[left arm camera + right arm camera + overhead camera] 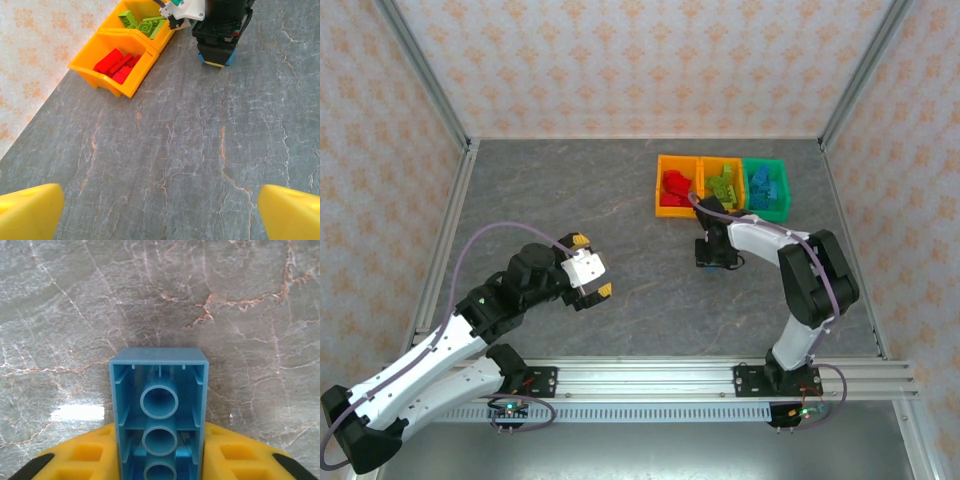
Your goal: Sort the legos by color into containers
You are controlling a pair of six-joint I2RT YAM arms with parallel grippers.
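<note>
**Top view.** My right hand point(713, 258) points straight down at the table point(570, 190), just in front of the containers point(722, 160). The arm is folded, with the elbow out to the right of the base. The row reads left to right: first orange bin point(662, 185) with red legos point(675, 185), second orange bin point(705, 163) with lime legos point(723, 186), and green bin point(783, 190) with blue ones. My left hand point(594, 266) hangs well apart on the left side of the table, released and holding nothing, its arm folded, with the elbow out to the left of the base.

**Left wrist view.** My yellow fingertips point(30, 210) sit at the bottom corners, spread wide, with bare table between them. Ahead, the right hand stands upright close to the table, near the bin with the lime legos. A blue edge shows at its tip.

**Right wrist view.** A blue lego point(159, 405) lies upside down with its hollow underside toward the camera. The yellow pads point(85, 460) press both of its long sides, so the right hand is grasping it. I cannot tell whether it touches the table.

**Judgement.** The step in hand is the pick of a blue lego. The next move calls for a straight lift, then a carry back and right over the rim of the green bin, and a release above the blue pile.
</note>
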